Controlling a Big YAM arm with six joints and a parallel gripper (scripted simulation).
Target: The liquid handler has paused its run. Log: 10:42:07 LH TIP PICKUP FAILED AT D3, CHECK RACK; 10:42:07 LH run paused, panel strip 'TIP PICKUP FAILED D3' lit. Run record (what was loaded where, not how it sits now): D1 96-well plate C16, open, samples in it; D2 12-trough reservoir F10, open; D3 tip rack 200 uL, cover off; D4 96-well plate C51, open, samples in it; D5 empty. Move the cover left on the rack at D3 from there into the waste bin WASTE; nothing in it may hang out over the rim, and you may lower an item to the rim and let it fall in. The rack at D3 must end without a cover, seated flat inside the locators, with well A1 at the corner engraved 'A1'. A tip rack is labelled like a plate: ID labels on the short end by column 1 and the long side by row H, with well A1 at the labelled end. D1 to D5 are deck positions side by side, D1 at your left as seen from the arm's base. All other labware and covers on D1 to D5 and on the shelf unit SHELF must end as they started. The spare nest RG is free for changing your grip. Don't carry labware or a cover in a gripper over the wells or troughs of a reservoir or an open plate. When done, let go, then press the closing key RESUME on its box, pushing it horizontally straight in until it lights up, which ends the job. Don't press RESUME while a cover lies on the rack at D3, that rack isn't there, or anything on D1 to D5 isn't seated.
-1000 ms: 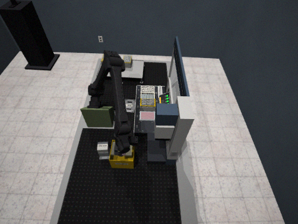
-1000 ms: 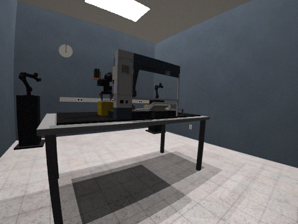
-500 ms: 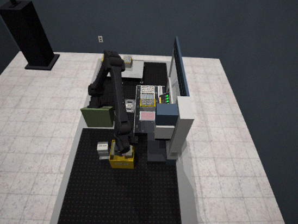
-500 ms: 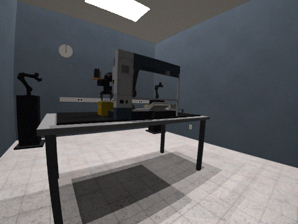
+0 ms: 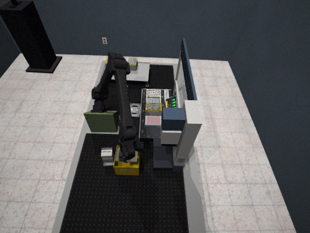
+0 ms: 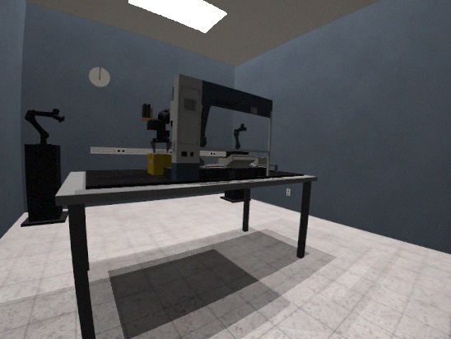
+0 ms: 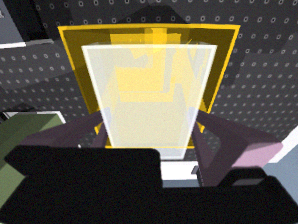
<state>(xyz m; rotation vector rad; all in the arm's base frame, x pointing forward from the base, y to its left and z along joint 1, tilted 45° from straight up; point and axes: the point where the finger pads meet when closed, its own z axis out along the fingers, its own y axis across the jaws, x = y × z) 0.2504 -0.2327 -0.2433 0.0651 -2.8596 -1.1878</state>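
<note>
Over the yellow waste bin (image 7: 72, 65), the gripper (image 7: 150, 132) pinches the translucent tip-rack cover (image 7: 150, 95) by its long sides, fingers spread wide on it. Cover hangs directly above the bin mouth, long axis running away from the wrist, lined up w/ the opening; looks to fit inside the rim. Drop is straight down, nothing between. RESUME box (image 5: 107, 155) sits just beside the bin, green block (image 5: 102, 121) nearby, deck plates (image 5: 153, 121) well apart.

The pincer (image 7: 150, 131), clamped on the clear cover (image 7: 150, 95), hangs directly above the open yellow bin (image 5: 126, 167). A small grey box (image 5: 107, 155) stands just beside the bin. The tall machine (image 5: 181, 130) stands off to one side.
</note>
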